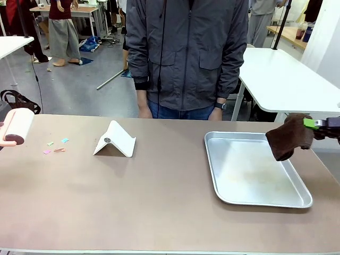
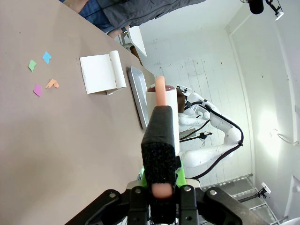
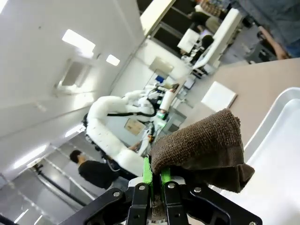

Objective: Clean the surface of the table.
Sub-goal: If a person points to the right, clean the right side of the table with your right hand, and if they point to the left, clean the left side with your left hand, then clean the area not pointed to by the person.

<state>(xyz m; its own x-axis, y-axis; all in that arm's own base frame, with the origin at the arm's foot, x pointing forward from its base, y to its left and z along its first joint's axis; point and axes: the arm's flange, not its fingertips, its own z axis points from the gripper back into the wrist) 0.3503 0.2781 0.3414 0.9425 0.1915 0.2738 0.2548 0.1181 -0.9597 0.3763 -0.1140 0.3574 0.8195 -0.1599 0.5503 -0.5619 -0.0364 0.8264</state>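
Note:
The brownish-taupe table (image 1: 159, 202) spans the front view, with several small coloured paper scraps (image 1: 56, 146) near its left end, also seen on the table (image 2: 47, 140) as scraps (image 2: 41, 72) in the left wrist view. My left gripper (image 2: 161, 187) is shut on the pink handle of a lint roller (image 1: 15, 126) with a white roll (image 2: 162, 105), held above the table's left edge. My right gripper (image 1: 319, 124) is shut on a dark brown cloth (image 1: 288, 136), which hangs over the right rim of the metal tray (image 1: 255, 170). The cloth (image 3: 201, 147) drapes over my fingers.
A white folded stand (image 1: 115, 140) rests on the table left of centre. A person in a grey jacket (image 1: 186, 53) stands at the far side, hands hanging at the table edge. A white-topped table (image 1: 287, 79) is behind on the right.

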